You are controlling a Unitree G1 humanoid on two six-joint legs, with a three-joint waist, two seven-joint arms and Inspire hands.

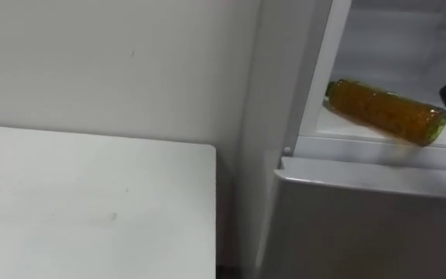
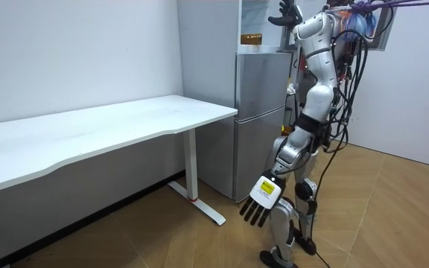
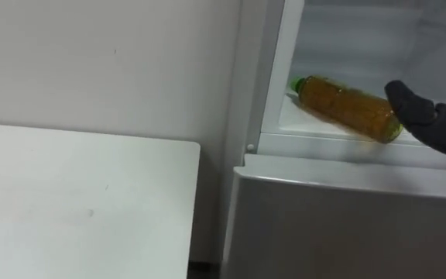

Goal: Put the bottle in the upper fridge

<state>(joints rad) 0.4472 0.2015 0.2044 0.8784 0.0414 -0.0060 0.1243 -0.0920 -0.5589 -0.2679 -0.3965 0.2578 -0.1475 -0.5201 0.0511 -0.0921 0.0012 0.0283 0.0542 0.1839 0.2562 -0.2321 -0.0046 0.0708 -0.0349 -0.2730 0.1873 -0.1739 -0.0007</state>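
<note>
Bottle (image 1: pixel 385 113) lying in upper fridge (image 1: pixel 378 146), right hand (image 3: pixel 433 122) partly cut off

Soft, even indoor light in the eye views, rather dim on the wall (image 1: pixel 114 54). We log the white table top as the brightest patch. The bottle (image 1: pixel 385 112) leaves faint shade on its shelf (image 1: pixel 324 125). In the room view we note bright overhead light, deep shade under the table and a mild sheen on the floor (image 2: pixel 393 208).
</note>
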